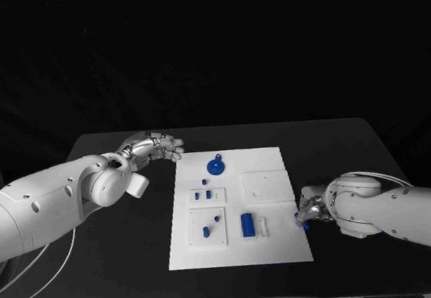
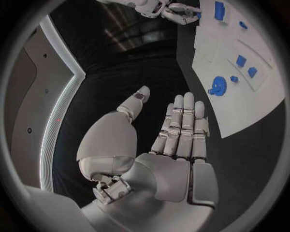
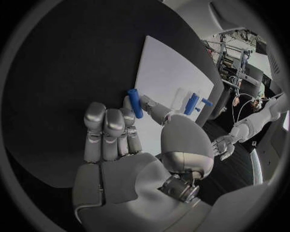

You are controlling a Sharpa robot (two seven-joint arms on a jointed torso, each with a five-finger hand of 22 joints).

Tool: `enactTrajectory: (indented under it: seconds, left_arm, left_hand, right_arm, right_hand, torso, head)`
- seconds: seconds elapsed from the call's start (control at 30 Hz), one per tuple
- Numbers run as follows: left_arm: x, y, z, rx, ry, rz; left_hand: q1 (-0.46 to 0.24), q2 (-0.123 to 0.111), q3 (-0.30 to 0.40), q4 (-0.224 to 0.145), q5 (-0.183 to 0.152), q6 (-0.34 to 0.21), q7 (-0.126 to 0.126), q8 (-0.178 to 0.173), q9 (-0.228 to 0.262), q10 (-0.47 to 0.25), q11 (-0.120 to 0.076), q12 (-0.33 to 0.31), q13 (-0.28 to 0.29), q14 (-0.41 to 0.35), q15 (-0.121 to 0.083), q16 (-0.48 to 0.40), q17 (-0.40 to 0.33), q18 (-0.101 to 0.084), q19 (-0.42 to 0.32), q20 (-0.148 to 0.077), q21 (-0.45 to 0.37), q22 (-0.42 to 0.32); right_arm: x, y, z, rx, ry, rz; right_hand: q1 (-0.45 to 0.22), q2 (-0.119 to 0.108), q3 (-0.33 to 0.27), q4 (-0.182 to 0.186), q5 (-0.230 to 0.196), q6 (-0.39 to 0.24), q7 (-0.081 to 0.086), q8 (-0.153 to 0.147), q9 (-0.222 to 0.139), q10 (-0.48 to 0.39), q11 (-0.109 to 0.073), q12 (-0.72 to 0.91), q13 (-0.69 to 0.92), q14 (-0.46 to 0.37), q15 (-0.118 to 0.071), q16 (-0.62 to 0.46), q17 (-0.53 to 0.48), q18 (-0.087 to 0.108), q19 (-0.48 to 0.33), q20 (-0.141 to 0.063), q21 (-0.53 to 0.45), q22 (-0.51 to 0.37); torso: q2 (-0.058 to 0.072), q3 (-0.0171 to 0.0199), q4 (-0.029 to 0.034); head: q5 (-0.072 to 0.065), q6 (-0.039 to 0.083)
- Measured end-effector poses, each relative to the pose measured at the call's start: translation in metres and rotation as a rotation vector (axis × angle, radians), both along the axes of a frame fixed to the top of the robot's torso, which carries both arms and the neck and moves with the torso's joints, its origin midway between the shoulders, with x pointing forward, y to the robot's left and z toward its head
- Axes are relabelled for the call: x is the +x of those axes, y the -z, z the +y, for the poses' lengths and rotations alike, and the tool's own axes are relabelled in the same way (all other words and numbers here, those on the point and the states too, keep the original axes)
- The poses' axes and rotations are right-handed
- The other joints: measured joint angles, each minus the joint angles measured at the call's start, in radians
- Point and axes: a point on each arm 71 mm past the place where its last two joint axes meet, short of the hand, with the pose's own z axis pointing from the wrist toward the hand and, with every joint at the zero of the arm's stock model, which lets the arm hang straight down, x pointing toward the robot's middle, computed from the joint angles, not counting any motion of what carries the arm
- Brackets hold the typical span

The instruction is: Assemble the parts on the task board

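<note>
While the right hand (image 3: 130, 140) pinches a blue peg (image 3: 135, 103) at the task board's (image 1: 275, 249) four-o'clock edge, the left hand (image 1: 155, 148) hovers empty, fingers apart, at ten o'clock above the desk (image 1: 347, 144).

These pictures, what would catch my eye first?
The white board in the middle of the black table, dotted with small blue pieces such as a blue gear. At its right edge the right hand pinches a blue peg; the left hand hovers open at its far left corner.
</note>
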Motion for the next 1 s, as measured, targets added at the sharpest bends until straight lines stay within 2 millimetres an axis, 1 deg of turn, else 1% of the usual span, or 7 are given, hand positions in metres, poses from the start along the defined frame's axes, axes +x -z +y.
enactTrajectory:
  seconds: [0.37, 0.4, 0.47, 0.6, 0.7, 0.83, 1.0]
  left_arm:
    - [0.0, 0.0, 0.0, 0.001, 0.0, 0.001]
    - [0.0, 0.0, 0.0, 0.001, 0.0, 0.001]
    - [0.0, 0.0, 0.001, 0.001, 0.0, 0.001]
    - [0.0, 0.0, 0.001, 0.001, -0.001, 0.001]
    - [0.0, 0.0, 0.001, 0.002, -0.002, 0.002]
    - [0.0, 0.0, 0.001, 0.002, -0.001, 0.002]
    - [0.0, 0.0, -0.001, 0.001, 0.003, 0.002]
  left_hand:
    - [0.0, 0.0, 0.0, 0.0, 0.0, 0.0, 0.0, 0.0, 0.0, 0.0, 0.0, 0.0, 0.0, 0.0, 0.0, 0.0, 0.001, 0.0, 0.0, 0.0, 0.0, 0.001]
    - [0.0, 0.0, 0.0, 0.0, 0.0, 0.0, 0.0, 0.0, 0.0, 0.0, 0.0, 0.0, 0.0, 0.0, 0.0, 0.0, 0.002, 0.0, 0.0, 0.0, 0.0, 0.001]
    - [0.0, 0.0, 0.0, 0.0, 0.0, 0.0, 0.0, 0.0, -0.001, 0.0, 0.0, 0.0, 0.0, 0.0, 0.0, 0.0, 0.002, 0.0, 0.0, 0.0, 0.0, 0.001]
    - [0.0, 0.0, 0.0, 0.0, 0.0, 0.0, 0.0, 0.0, -0.001, 0.0, 0.0, 0.0, 0.0, 0.0, 0.0, 0.0, 0.002, 0.0, 0.0, 0.0, 0.0, 0.001]
    - [0.0, 0.0, 0.0, 0.0, 0.0, 0.0, 0.0, 0.0, -0.001, 0.0, 0.0, 0.0, 0.0, 0.0, 0.0, 0.0, 0.002, 0.0, 0.0, 0.0, 0.0, 0.001]
    - [0.0, 0.0, 0.0, 0.0, 0.0, 0.0, 0.0, 0.0, -0.001, 0.0, 0.0, 0.0, 0.0, 0.0, 0.0, 0.0, 0.003, 0.0, 0.0, 0.0, 0.0, 0.001]
    - [0.0, 0.0, 0.0, 0.0, 0.0, 0.0, 0.0, 0.0, -0.001, 0.0, 0.0, 0.0, 0.0, 0.0, 0.0, 0.0, 0.003, 0.0, 0.0, 0.0, 0.0, 0.002]
  right_arm:
    - [-0.001, 0.0, -0.006, 0.028, 0.028, 0.006]
    - [-0.001, 0.0, -0.008, 0.031, 0.036, 0.006]
    - [-0.002, -0.001, -0.014, 0.036, 0.05, 0.004]
    - [-0.001, -0.008, -0.028, 0.037, 0.084, -0.008]
    - [0.005, -0.023, -0.035, 0.048, 0.105, -0.045]
    - [0.009, -0.039, -0.025, 0.124, 0.109, -0.094]
    - [0.005, -0.04, 0.009, 0.242, 0.087, -0.066]
  right_hand:
    - [-0.01, 0.01, 0.036, -0.01, 0.005, 0.008, -0.002, -0.01, -0.004, 0.003, -0.004, 0.0, 0.001, 0.0, 0.0, 0.0, -0.001, 0.0, 0.004, 0.004, 0.0, 0.0]
    - [-0.01, 0.01, 0.036, -0.01, 0.005, 0.008, -0.002, -0.01, -0.013, 0.003, -0.004, 0.0, 0.001, 0.0, 0.0, 0.0, -0.001, 0.0, 0.004, 0.004, 0.0, 0.0]
    - [-0.009, 0.011, 0.036, -0.01, 0.006, 0.008, -0.002, -0.005, -0.084, 0.007, 0.0, 0.0, 0.001, 0.0, 0.0, 0.0, -0.001, 0.0, 0.004, 0.004, 0.0, 0.0]
    - [0.002, 0.032, 0.038, -0.012, 0.009, 0.008, -0.002, -0.01, -0.107, 0.007, 0.0, 0.0, 0.001, 0.0, 0.0, 0.0, -0.001, 0.003, 0.006, 0.009, 0.0, 0.0]
    - [0.001, 0.033, 0.041, -0.011, 0.009, 0.011, -0.005, -0.009, -0.107, 0.007, 0.0, 0.0, 0.001, 0.0, 0.0, 0.0, -0.002, 0.003, 0.006, 0.01, 0.0, 0.0]
    - [-0.015, 0.027, 0.045, -0.008, 0.009, 0.021, -0.014, 0.004, -0.097, 0.026, 0.001, 0.022, 0.017, 0.004, -0.004, 0.0, -0.003, 0.004, 0.006, 0.01, 0.0, 0.0]
    - [-0.029, 0.019, 0.047, -0.007, 0.008, 0.027, -0.015, 0.008, -0.088, 0.031, 0.002, 0.027, 0.018, 0.005, -0.004, 0.0, -0.004, 0.004, 0.006, 0.01, 0.0, 0.0]
  torso:
    - [0.0, -0.0005, -0.0004]
    - [-0.001, -0.0005, -0.0005]
    - [-0.001, -0.0005, -0.0005]
    - [-0.001, -0.0004, -0.0005]
    - [-0.001, -0.0008, -0.0006]
    - [-0.001, -0.0011, -0.0009]
    - [-0.001, -0.0011, -0.0007]
  head:
    - [0.0, 0.0]
    - [0.0, 0.001]
    - [0.0, 0.002]
    - [0.0, 0.004]
    - [0.0, 0.005]
    - [0.0, 0.008]
    - [-0.001, 0.012]
